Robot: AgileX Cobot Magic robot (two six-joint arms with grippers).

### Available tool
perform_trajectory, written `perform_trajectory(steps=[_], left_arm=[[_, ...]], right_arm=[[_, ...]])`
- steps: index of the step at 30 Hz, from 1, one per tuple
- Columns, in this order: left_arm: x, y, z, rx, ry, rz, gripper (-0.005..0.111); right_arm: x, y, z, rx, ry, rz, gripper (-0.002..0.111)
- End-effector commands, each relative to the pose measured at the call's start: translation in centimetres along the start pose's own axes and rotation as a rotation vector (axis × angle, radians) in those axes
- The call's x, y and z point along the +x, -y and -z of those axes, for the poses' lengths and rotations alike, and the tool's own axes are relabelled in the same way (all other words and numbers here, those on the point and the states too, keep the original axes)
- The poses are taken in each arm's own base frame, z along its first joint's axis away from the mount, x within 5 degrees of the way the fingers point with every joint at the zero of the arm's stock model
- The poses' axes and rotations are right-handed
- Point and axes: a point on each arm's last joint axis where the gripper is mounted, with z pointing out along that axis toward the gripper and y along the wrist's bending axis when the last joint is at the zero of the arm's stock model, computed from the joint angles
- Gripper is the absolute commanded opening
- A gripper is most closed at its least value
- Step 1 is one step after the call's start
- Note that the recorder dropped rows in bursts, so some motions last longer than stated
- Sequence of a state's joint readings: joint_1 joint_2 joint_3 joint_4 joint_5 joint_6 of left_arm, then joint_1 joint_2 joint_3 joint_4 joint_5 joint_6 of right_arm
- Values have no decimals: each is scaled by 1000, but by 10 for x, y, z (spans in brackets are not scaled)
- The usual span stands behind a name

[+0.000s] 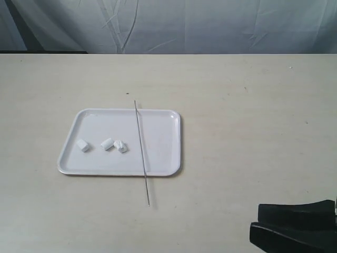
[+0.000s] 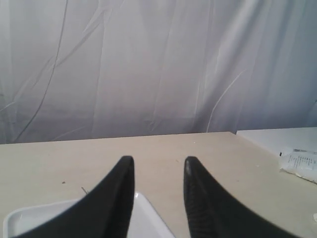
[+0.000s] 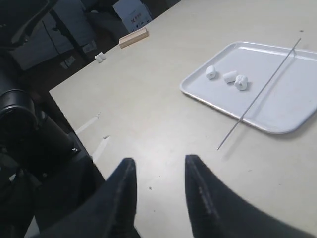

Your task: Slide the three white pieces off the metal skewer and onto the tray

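The tray (image 1: 164, 158) lies left of the table's middle. The three white pieces (image 1: 107, 144) rest loose in a row on its left half, also seen from the right wrist (image 3: 230, 76). The metal skewer (image 1: 141, 150) lies bare across the tray's right half, both ends overhanging the rim, apart from the pieces (image 3: 262, 91). My right gripper (image 1: 255, 220) is raised at the front right, far from the tray, open and empty (image 3: 157, 161). My left gripper (image 2: 158, 161) is open and empty high in front of the tray; the exterior view does not show it.
A white cloth backdrop hangs behind the table. A wooden block (image 3: 132, 37) and a small white bit (image 3: 100, 57) lie near the table's far corner in the right wrist view. A white packet (image 2: 299, 163) sits on a neighbouring surface. The table edge (image 3: 74, 116) drops beside my right gripper.
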State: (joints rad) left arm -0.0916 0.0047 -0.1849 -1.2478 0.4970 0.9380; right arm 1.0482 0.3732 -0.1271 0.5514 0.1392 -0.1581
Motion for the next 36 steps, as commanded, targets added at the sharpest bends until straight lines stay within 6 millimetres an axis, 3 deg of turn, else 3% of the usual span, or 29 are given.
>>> perform_trajectory(steps=[1, 11, 13, 17, 19, 20, 21, 24, 27, 31, 34, 36], left_arm=[[4, -2, 0, -9, -19, -19, 34], [5, -2, 0, -16, -33, -47, 34], [5, -2, 0, -16, -32, -45, 34], [3, -8, 1, -78, -13, -104, 30], [1, -13, 1, -130, -5, -164, 20], [0, -17, 2, -180, 3, -227, 7], [-2, -21, 3, -224, 8, -289, 0], [-8, -28, 5, -322, 39, -427, 0], [-11, -30, 6, -351, 69, -440, 0], [-11, -31, 6, -371, 44, -537, 0], [-10, -36, 8, -442, -42, -838, 0], [-10, -37, 8, -466, -39, -799, 0]], right_arm=[[1, 0, 1, -4, 1, -6, 33], [-2, -1, 9, -22, 64, 15, 33], [-8, 6, 14, 71, 145, 111, 33], [-15, 24, 34, 386, 331, 74, 33], [-12, 28, 46, 568, 398, 50, 33], [-7, 30, 52, 682, 403, 65, 33], [-5, 35, 54, 787, 375, 73, 33], [-8, 41, 62, 992, 403, 122, 33], [-6, 44, 63, 1031, 390, 165, 33], [17, 59, 57, 1073, 298, 104, 33], [21, 62, 61, 1130, 284, 65, 33], [22, 63, 61, 1136, 277, 75, 33]])
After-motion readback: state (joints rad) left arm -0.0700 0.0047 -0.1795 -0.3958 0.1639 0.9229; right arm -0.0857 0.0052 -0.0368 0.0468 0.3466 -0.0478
